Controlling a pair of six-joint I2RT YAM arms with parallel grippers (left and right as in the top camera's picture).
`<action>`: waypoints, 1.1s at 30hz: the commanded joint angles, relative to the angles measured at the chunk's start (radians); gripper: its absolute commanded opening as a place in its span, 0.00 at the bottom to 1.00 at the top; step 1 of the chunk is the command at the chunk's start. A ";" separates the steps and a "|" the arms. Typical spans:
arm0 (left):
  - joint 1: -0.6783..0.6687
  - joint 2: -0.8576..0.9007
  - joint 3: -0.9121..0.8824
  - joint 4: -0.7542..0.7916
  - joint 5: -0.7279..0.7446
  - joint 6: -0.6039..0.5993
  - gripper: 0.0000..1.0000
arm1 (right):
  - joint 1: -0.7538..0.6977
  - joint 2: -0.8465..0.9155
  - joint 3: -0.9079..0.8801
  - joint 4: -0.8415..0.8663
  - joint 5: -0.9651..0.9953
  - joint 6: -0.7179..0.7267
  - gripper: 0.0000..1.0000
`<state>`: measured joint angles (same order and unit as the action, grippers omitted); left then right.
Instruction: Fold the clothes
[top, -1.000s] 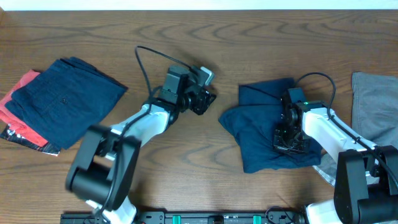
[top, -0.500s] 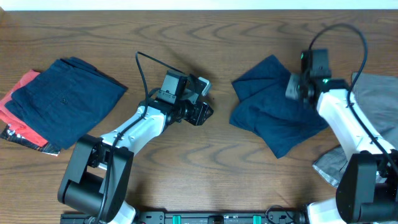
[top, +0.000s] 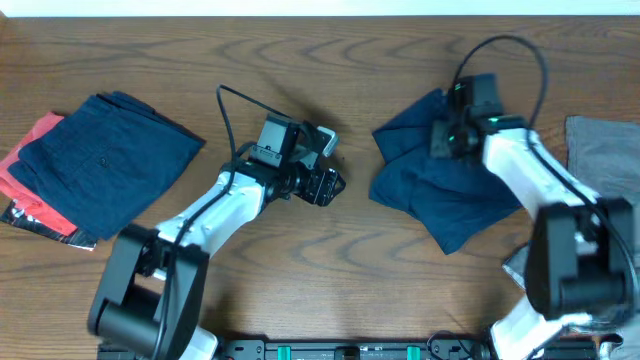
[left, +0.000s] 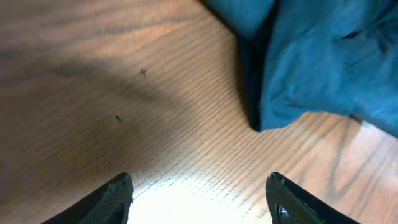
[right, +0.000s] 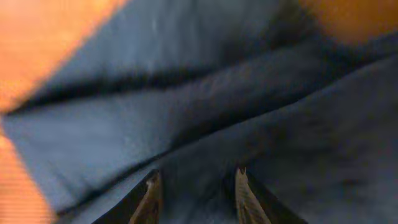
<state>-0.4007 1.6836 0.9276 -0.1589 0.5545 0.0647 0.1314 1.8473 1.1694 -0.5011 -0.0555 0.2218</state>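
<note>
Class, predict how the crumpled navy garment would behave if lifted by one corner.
Probably floppy: the garment lies in soft overlapping folds, so it would sag. Likely light: the cloth looks thin. Pushed, it may bunch on the table rather than slide whole.

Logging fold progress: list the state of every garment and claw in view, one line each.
Middle navy garment: crumpled, not folded.
Left navy garment: folded, lying on the red garment.
Red garment: flat, mostly covered.
Grey garment: spread out, cut off by the frame edge.
Left claw: open, empty, over bare table.
Right claw: partly open, over the middle navy garment.
</note>
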 joint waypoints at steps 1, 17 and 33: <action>0.003 -0.077 0.004 -0.012 0.010 0.001 0.83 | 0.038 0.061 -0.014 -0.020 -0.063 -0.022 0.38; 0.043 -0.122 0.004 -0.149 0.011 0.000 0.98 | 0.314 0.026 -0.010 -0.408 -0.097 -0.036 0.16; 0.041 -0.122 0.004 -0.380 0.165 0.000 0.98 | 0.124 -0.314 -0.014 -0.475 -0.009 -0.013 0.59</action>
<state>-0.3607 1.5692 0.9260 -0.5526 0.6624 0.0566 0.2653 1.5188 1.1584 -0.9592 -0.0696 0.2123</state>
